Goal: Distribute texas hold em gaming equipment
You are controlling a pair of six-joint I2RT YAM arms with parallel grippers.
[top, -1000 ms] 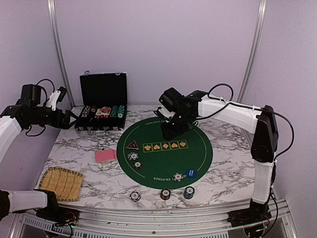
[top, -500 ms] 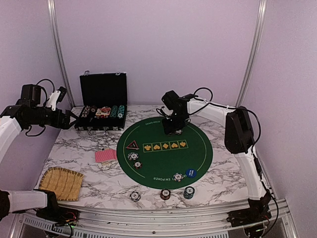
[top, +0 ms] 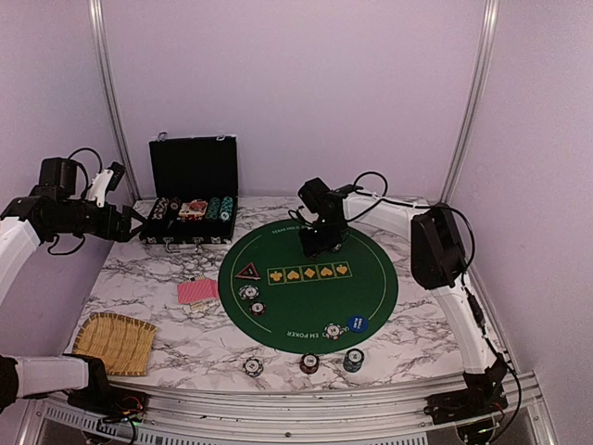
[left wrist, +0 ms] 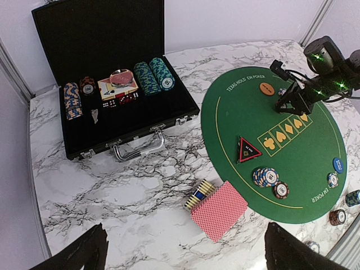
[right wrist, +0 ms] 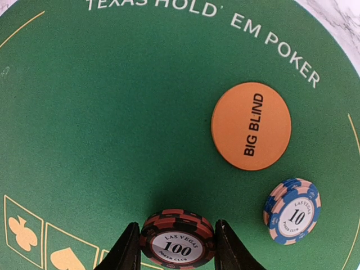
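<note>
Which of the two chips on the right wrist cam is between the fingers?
The black-and-red 100 chip, clamped in the right gripper. The blue-and-pink 10 chip lies apart, beside the orange Big Blind button.

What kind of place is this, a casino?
Likely a lab test booth, not a casino: bare lilac walls, a cabled mechanical arm, and a poker mat on a marble-look table.

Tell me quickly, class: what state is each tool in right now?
Left tool: open, holding nothing.
Right tool: closed on the red-and-black 100 chip.
</note>
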